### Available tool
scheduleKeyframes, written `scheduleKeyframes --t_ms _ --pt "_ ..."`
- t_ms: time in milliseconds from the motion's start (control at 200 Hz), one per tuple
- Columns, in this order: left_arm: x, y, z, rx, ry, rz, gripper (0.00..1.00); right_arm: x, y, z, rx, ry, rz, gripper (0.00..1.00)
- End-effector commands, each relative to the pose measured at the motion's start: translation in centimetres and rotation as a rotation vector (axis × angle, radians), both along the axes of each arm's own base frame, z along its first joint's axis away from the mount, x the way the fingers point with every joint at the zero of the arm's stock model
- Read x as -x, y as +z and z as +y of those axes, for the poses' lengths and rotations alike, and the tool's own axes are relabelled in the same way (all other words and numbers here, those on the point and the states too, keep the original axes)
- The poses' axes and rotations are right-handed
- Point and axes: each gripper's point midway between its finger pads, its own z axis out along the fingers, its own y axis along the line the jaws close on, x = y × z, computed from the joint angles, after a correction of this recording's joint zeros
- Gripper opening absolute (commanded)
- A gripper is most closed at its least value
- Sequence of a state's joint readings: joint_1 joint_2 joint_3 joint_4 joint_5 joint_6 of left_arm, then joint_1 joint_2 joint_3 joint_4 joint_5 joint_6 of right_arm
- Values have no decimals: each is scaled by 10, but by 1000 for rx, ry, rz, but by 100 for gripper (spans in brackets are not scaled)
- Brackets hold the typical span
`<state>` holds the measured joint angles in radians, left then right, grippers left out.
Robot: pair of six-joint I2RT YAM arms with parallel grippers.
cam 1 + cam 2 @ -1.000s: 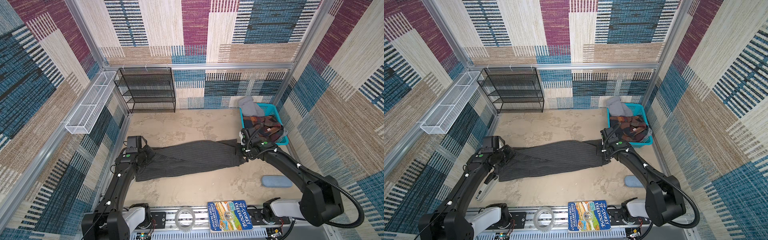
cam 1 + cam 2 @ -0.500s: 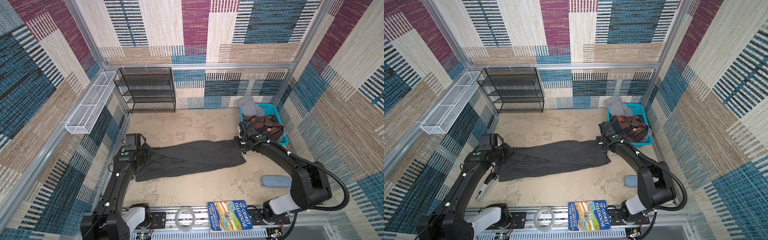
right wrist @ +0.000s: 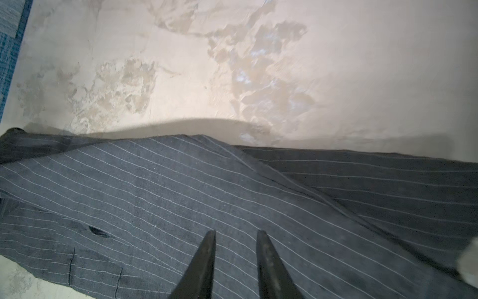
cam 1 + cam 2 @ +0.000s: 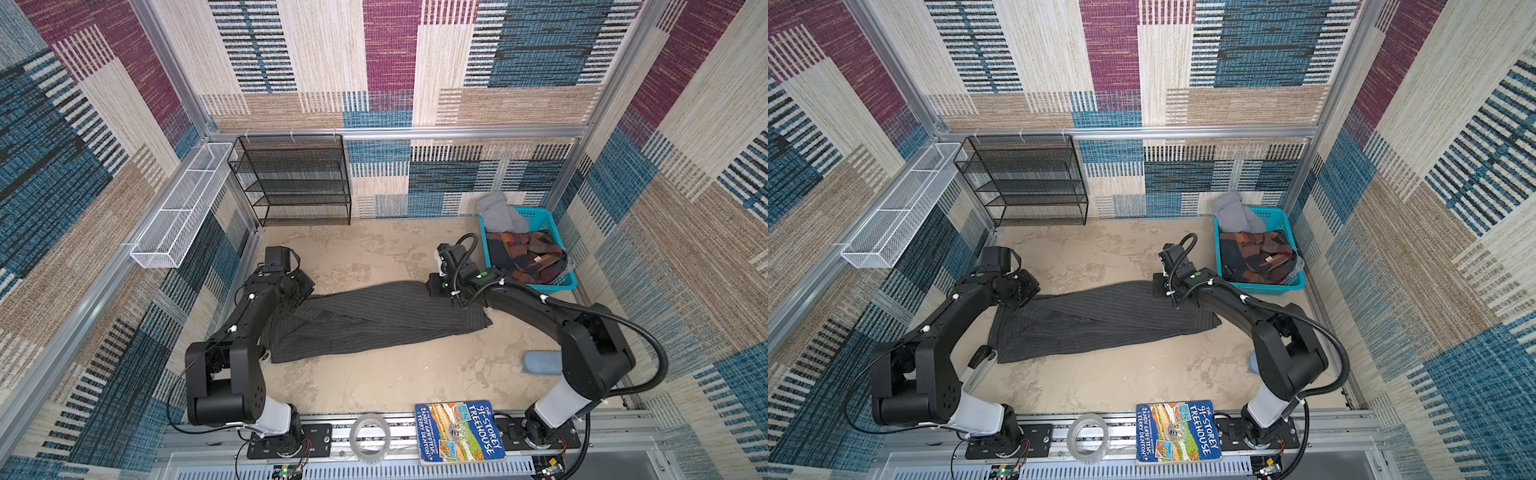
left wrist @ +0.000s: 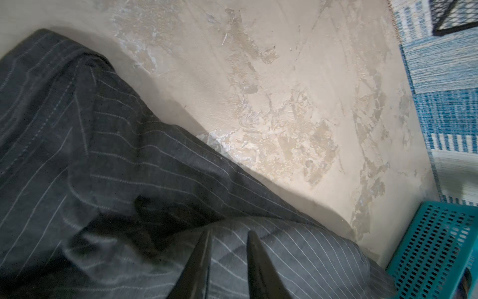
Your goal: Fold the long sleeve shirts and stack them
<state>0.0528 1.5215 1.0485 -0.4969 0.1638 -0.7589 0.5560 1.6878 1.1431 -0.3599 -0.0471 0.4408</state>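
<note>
In both top views the wrists cover my fingers, and the left arm hides the 9 o'clock end of the shirt (image 4: 374,320). On the wrist cameras, the left gripper (image 5: 229,233) is narrowly parted over the cloth and the right gripper (image 3: 236,233) is too, with nothing pinched. The shirt is charcoal with pale pinstripes, a long rumpled band from 9 to 3 o'clock. The basket (image 4: 552,286) is at 2.
</note>
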Motion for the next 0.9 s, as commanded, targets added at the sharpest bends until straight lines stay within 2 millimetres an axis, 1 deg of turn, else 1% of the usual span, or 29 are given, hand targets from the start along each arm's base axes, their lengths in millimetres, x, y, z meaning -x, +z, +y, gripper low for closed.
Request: scheduleKeyframes --t_ms 0,75,185,315,411,526,651,741,791,896 --pt "-4 -8 6 -34 28 -7 26 -6 -16 19 -79 0 23 27" --pt "6 -20 12 -64 50 24 25 2 -38 14 -60 -12 65 26" --pt "26 -36 19 -94 91 74 24 13 -67 -3 8 -46 111 25" --pt "50 -49 28 -129 148 143 21 20 -92 -20 60 -83 162 24" --pt "68 -54 35 -157 185 186 21 23 -102 -30 84 -108 186 23" --pt "85 -54 45 -194 232 205 21 24 -107 -39 87 -140 205 23" --pt "94 -49 55 -209 272 193 22 26 -110 -51 106 -172 219 23" --pt "90 -38 62 -194 283 165 25 28 -108 -61 111 -201 221 23" --pt "85 -29 64 -182 275 145 26 30 -106 -65 108 -207 218 23" --pt "72 -10 59 -149 238 97 27 32 -94 -61 77 -181 195 23"
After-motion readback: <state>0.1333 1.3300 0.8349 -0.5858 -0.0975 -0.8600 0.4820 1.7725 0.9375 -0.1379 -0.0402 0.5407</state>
